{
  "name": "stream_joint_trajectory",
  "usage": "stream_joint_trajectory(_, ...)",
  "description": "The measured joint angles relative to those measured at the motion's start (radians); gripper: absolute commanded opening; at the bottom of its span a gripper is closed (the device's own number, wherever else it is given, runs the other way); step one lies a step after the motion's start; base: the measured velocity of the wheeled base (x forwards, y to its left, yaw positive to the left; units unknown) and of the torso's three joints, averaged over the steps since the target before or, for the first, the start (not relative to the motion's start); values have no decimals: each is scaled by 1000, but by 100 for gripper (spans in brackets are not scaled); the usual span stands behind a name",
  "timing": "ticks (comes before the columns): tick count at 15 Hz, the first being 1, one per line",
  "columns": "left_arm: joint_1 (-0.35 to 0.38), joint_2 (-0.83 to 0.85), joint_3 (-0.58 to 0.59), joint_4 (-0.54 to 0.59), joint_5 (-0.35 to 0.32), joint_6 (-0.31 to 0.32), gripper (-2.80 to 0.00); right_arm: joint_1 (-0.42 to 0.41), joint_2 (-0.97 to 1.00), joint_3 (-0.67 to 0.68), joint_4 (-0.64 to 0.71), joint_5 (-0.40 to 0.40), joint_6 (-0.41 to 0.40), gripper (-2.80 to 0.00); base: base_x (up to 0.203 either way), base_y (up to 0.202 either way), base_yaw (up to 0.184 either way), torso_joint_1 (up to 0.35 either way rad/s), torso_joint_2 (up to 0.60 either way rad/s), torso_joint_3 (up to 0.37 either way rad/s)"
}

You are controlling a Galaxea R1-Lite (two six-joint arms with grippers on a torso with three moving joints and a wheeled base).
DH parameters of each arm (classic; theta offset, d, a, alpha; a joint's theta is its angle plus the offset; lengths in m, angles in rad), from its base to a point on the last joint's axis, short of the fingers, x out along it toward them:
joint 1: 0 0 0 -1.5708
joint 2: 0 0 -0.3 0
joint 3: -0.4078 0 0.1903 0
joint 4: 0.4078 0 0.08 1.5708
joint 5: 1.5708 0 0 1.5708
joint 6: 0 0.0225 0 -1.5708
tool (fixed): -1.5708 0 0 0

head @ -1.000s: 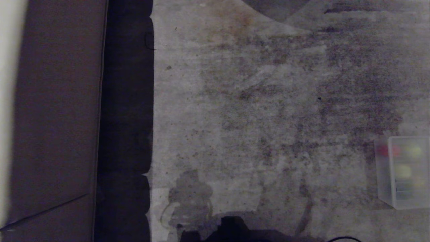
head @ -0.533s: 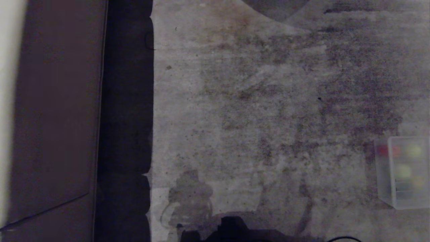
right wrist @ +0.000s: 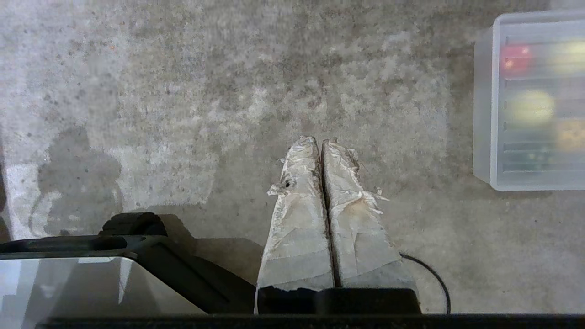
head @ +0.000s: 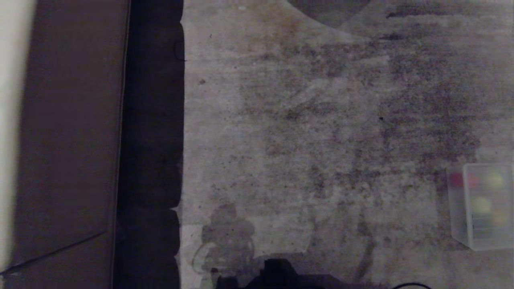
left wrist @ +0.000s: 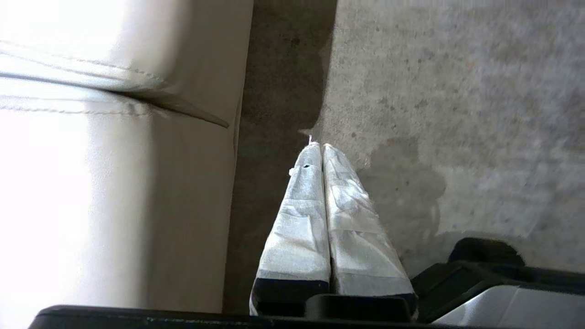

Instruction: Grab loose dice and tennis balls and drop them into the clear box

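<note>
The clear box (head: 457,208) stands on the concrete floor at the right edge of the head view, and shows in the right wrist view too (right wrist: 482,114). Through its ribbed, cloudy top I make out two yellow-green tennis balls (right wrist: 530,106) (right wrist: 566,55). A tan-yellow blur (right wrist: 571,135) lies beside them; I cannot tell whether it is one of the dice. No loose ball or die lies on the visible floor. My right gripper (right wrist: 321,140) hangs shut and empty over bare floor, left of the box. My left gripper (left wrist: 320,147) is shut and empty near the sofa.
A pale leather sofa (left wrist: 91,160) fills the left side, with a dark shadowed strip (head: 152,140) along its foot. My black base (head: 277,273) sits at the near edge, with a thin cable (right wrist: 434,278) by it. A red piece (right wrist: 515,58) lies in the box.
</note>
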Motion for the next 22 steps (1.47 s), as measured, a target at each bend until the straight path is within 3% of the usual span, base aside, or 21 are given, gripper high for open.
stream_joint_trajectory(22, 0, 0, 0, 1, -5, 0, -280, 0, 1, 0, 0, -1, 0, -280, 0, 0, 0, 2, 2, 198)
